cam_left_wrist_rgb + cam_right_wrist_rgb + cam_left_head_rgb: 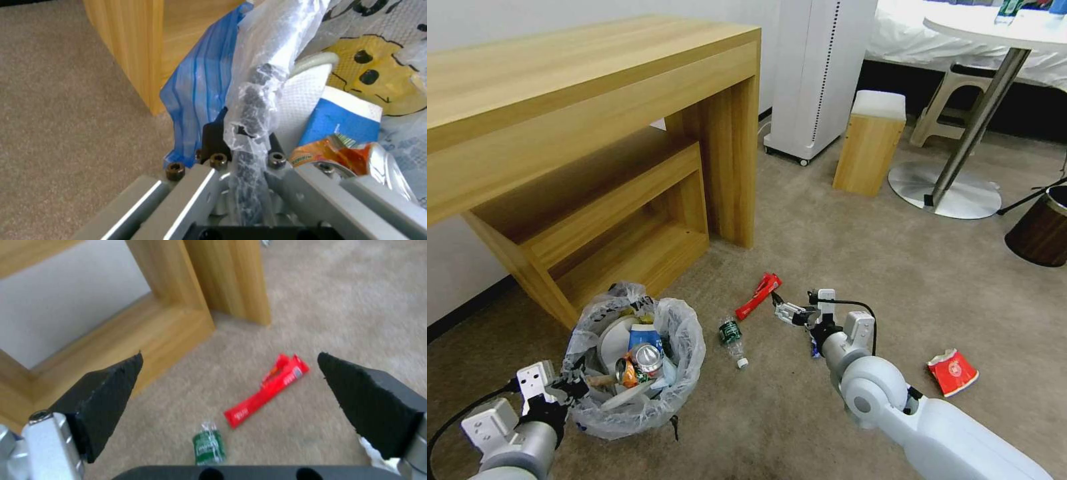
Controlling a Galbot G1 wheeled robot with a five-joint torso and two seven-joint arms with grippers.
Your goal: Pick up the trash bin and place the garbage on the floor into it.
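Note:
The trash bin, lined with a crinkly white bag, stands on the beige floor by the desk, holding a can, a blue-white carton and white paper. My left gripper is shut on its near rim; the left wrist view shows the gripper clamping the bag-covered rim. My right gripper hovers open just right of the long red packet. In the right wrist view the packet and the green bottle lie between its spread pads. The bottle lies beside the bin. A crushed red-white cup lies far right.
A wooden desk with a low shelf stands close behind the bin. Farther back are a white appliance, a small wooden stool, a round table base and a brown bin. Open carpet lies around the cup.

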